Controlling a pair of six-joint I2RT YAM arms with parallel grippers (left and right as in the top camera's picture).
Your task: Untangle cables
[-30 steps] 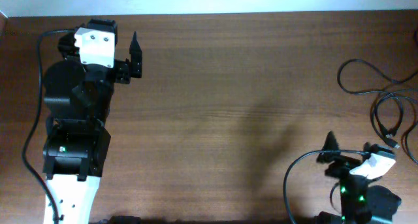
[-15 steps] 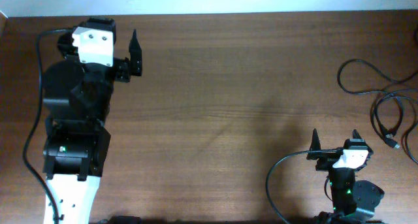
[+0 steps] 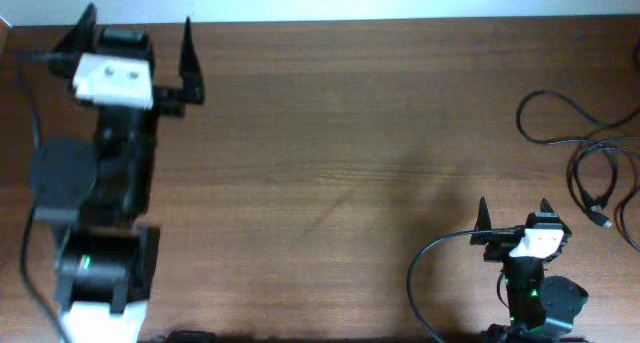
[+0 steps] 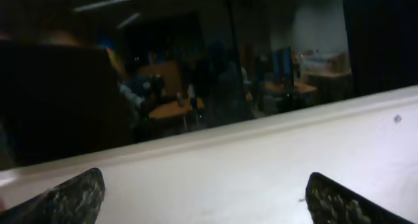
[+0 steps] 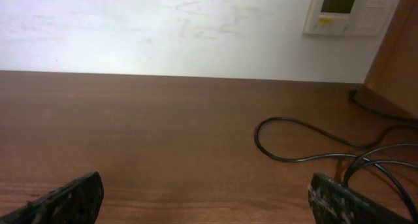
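Observation:
The cables [image 3: 585, 148] are thin black cords lying in loose crossing loops on the brown table at the far right; a small plug end [image 3: 601, 219] lies near the right edge. They also show in the right wrist view [image 5: 307, 145], ahead and to the right. My right gripper [image 3: 515, 213] is open and empty at the front right, short of the cables; its fingertips frame bare wood in its own view [image 5: 206, 198]. My left gripper [image 3: 135, 43] is open and empty at the far left back edge, pointing off the table at a white wall [image 4: 206, 194].
The table's back edge [image 3: 400, 21] meets a white wall. A wall thermostat [image 5: 346, 8] shows in the right wrist view. The right arm's own thick black wire [image 3: 430, 273] loops by its base. The left arm's body [image 3: 100, 203] fills the left side.
The left arm swung up and left, and its gripper stayed wide open toward the wall. A second ago the right gripper turned and shifted left; it has held still since.

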